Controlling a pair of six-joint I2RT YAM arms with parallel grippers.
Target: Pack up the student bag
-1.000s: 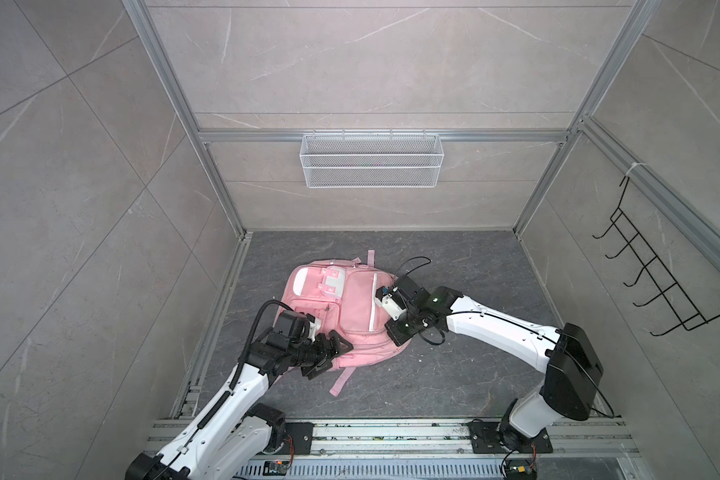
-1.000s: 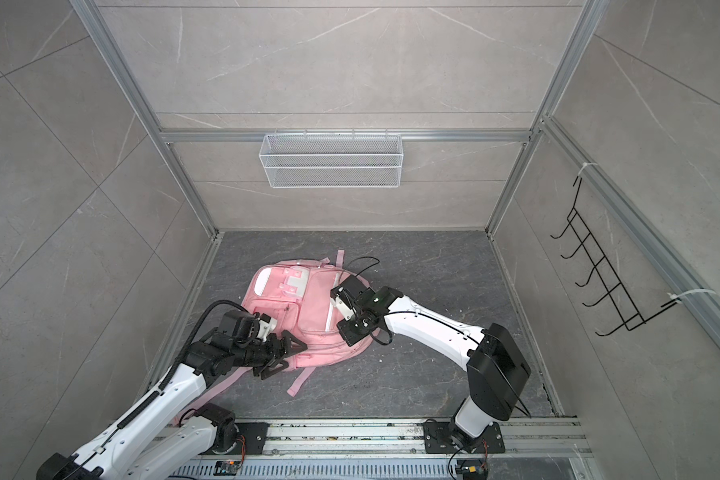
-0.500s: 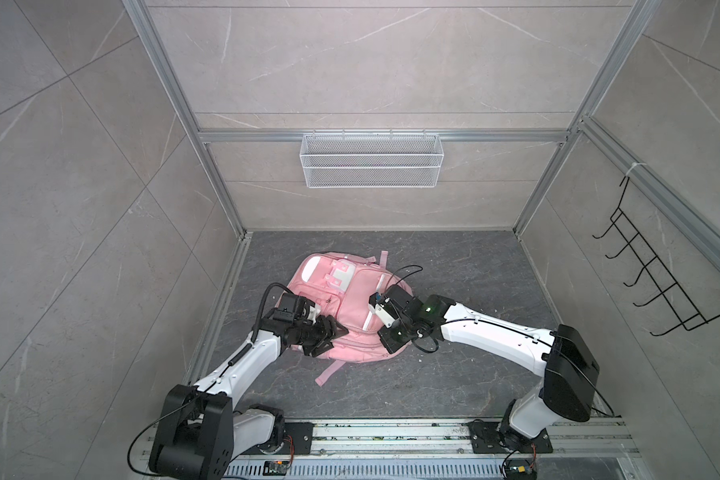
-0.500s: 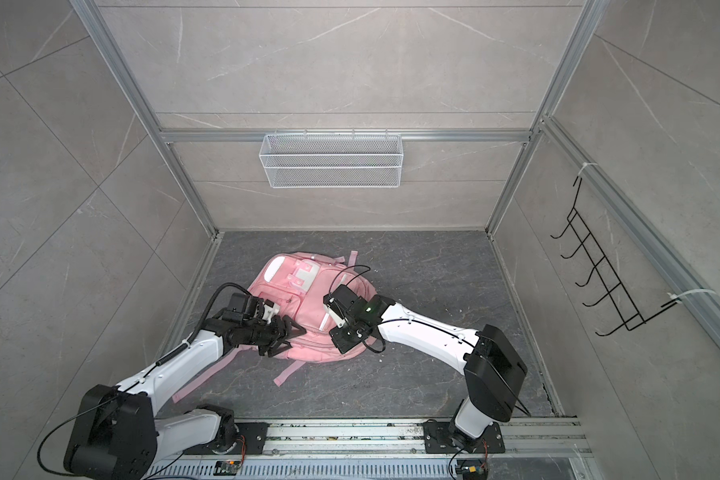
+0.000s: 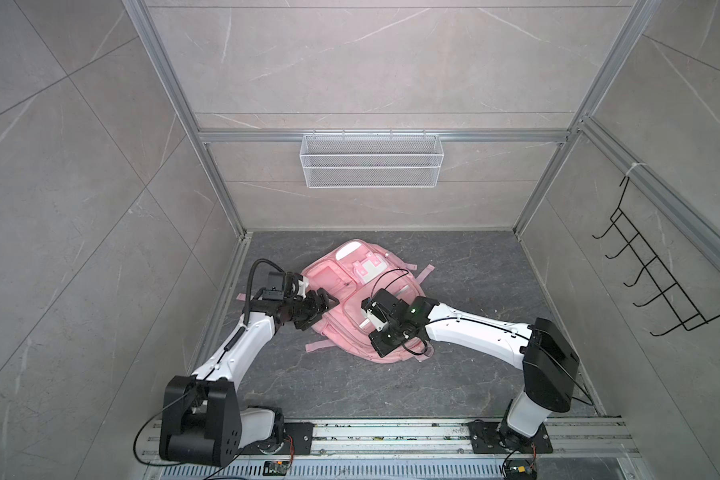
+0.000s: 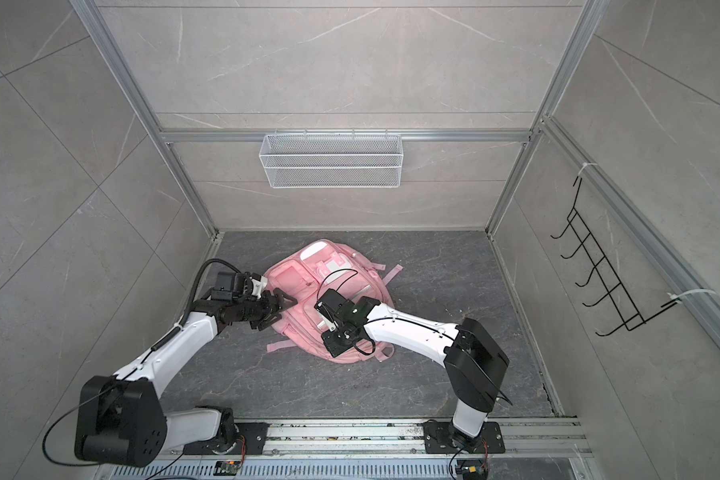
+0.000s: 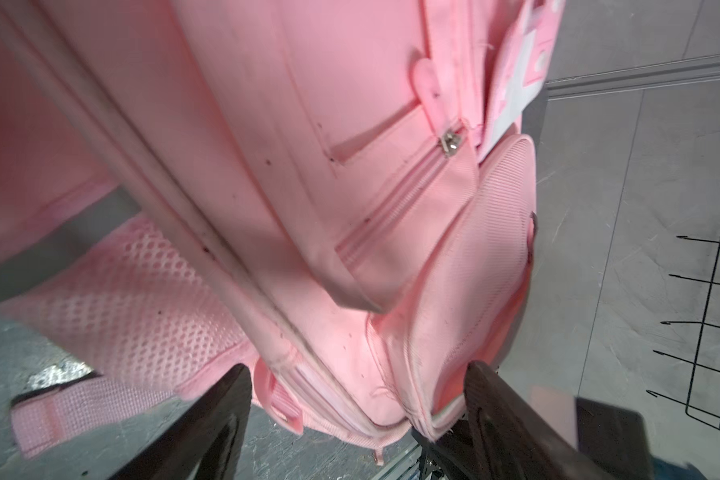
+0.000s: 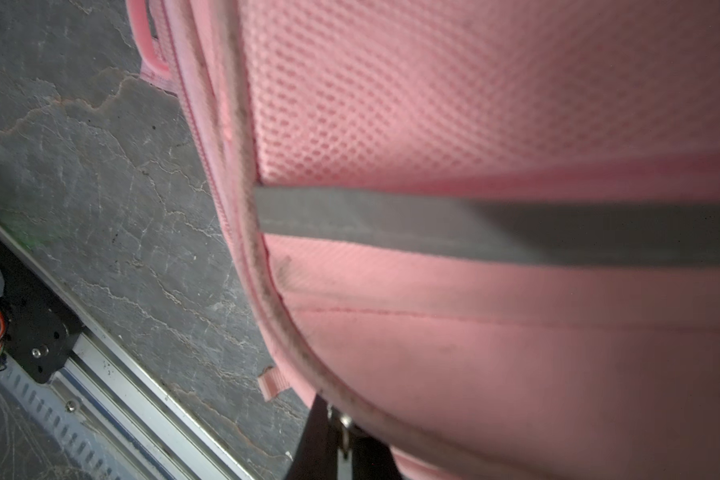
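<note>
Left wrist view: we see the left gripper (image 7: 354,374) with its fingers (image 7: 225,415) spread wide and a lower corner of the bag (image 7: 308,166) between them. One finger lies against the ribbed side pocket. The other stands just beside the corner seam, and we cannot tell whether it touches. A closed zip (image 7: 395,208) runs along the pink panel ahead of the fingers, with its metal slider at the far end. A strap (image 7: 59,411) trails beside the mesh back panel.

Right wrist view: we find the right gripper (image 8: 341,440) with its fingers together on the bag's piped edge, pinching it, and a small metal fitting shows between them. A grey strip (image 8: 474,224) crosses the fabric beyond the fingers.

Both top views: the bag (image 5: 341,286) lies flat on the floor (image 5: 495,270), pockets upward, left of centre and toward the back wall. The left gripper (image 5: 327,303) meets the bag's left edge. The right gripper (image 5: 373,322) sits over the bag's near right part, its fingers hidden under the wrist. We note the bag's middle panel between the two grippers. A wire basket (image 5: 371,166) hangs on the back wall, well apart from the bag.
</note>
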